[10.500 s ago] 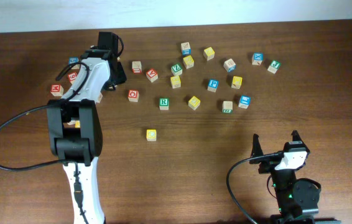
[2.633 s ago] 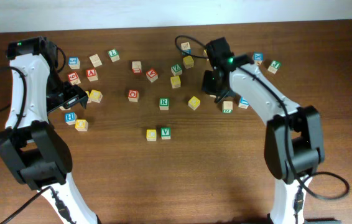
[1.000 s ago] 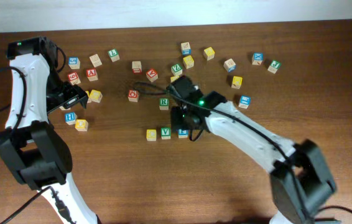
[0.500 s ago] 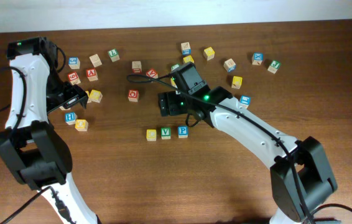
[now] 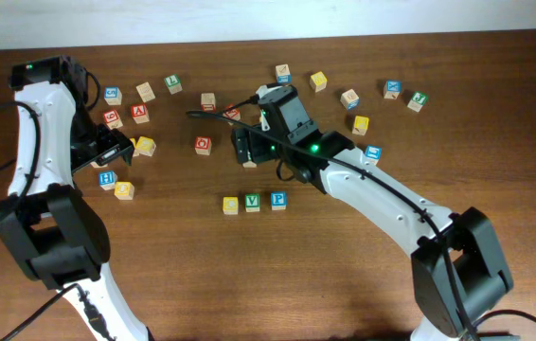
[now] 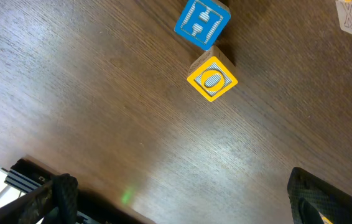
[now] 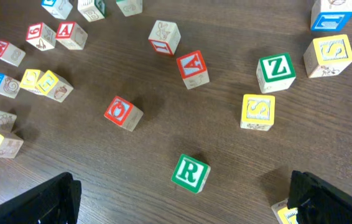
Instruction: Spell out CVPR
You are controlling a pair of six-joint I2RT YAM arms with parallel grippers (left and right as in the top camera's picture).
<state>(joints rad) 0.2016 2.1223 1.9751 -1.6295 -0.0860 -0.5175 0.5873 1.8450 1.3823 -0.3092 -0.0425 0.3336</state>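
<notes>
Three cubes stand in a row near the table's middle: the yellow C (image 5: 230, 205), the green V (image 5: 252, 203) and the blue P (image 5: 277, 201). The green R (image 7: 190, 173) lies apart from them, farther back. In the right wrist view it sits on the wood between and just ahead of my right gripper's (image 7: 182, 208) wide-open fingers, untouched. From overhead the right gripper (image 5: 247, 150) hangs over the R and hides most of it. My left gripper (image 5: 112, 145) is open and empty at the table's left.
Loose letter cubes lie scattered behind the R: a red cube (image 7: 124, 112), a red A (image 7: 193, 68), a green Z (image 7: 275, 72) and a yellow S (image 7: 257, 112). A blue H (image 6: 202, 23) and a yellow O (image 6: 212, 79) lie ahead of the left gripper.
My right gripper let go of the blue P beside the V, opened wide, and moved back and left until it hung over the green R. The left arm has moved up and to the left.
</notes>
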